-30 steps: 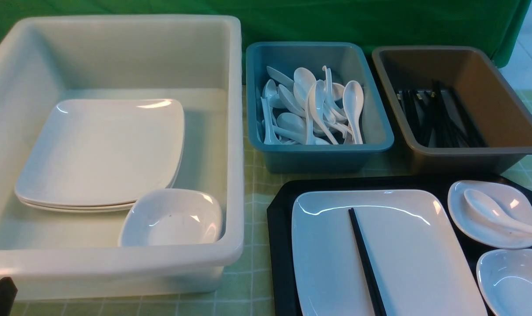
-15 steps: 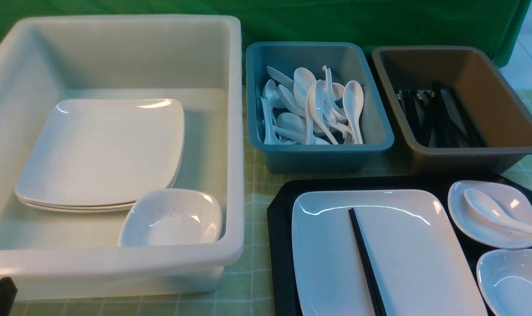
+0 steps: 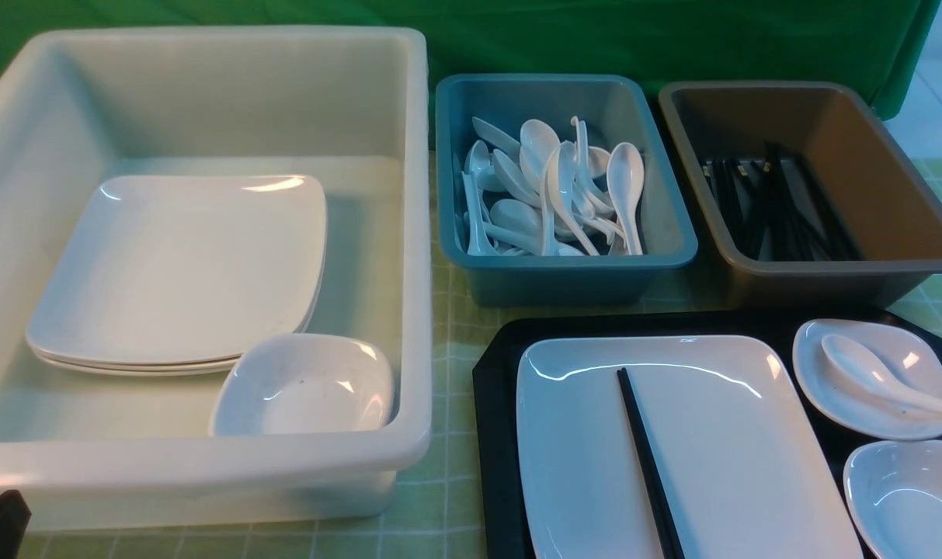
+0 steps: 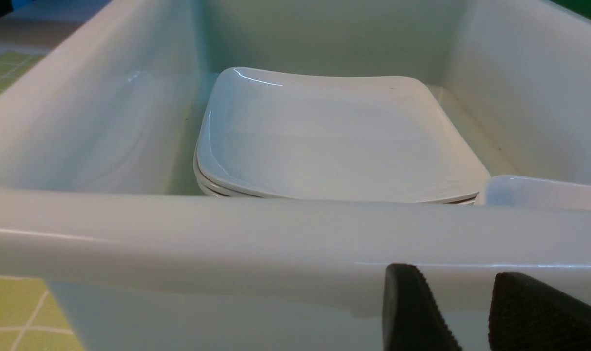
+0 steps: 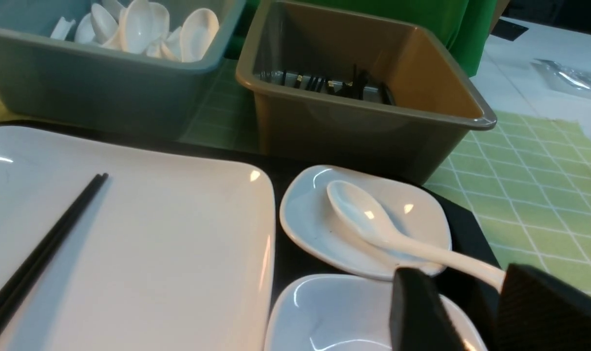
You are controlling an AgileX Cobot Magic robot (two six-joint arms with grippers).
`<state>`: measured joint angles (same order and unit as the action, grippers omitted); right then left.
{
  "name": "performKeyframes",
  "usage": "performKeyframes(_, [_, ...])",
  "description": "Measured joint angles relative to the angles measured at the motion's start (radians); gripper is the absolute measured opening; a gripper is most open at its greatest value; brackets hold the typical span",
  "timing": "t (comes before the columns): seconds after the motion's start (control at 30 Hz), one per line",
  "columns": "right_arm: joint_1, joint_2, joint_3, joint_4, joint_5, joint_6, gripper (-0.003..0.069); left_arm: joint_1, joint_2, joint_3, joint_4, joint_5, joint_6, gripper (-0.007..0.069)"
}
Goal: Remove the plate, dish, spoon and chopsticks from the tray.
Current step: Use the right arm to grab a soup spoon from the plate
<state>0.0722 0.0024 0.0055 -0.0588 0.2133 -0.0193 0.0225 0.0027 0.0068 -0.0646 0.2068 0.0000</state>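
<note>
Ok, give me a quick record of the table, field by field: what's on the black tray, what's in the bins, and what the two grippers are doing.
tray: black, fully loaded
plate: on tray's left part
chopsticks: lying on plate
spoon: bowl in farther small dish
nearer small dish: empty
white tub: stacked plates, squarish dish
teal bin: loose spoons
brown bin: more chopsticks
left gripper: open, empty, facing white tub
right gripper: open, empty, near spoon handle

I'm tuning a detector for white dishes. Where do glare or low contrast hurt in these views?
Front view: glare streaks on the plate near its far rim, otherwise sharp; left wrist view: white tub and stacked plates blend, pale and low-contrast; right wrist view: small glints on the spoon, edges clear.
</note>
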Motion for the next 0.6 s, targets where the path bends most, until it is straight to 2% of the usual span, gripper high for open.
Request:
performKeyframes(0.33, [0.000, 0.000, 0.000, 0.000, -0.109, 0.001, 0.0242, 0.000, 0.000, 0.000, 0.000, 0.000, 0.000, 0.0225])
performKeyframes(0.6, [0.000, 0.000, 0.000, 0.010, -0.127, 0.029, 0.0242, 0.000, 0.000, 0.000, 0.000, 0.000, 0.000, 0.0225])
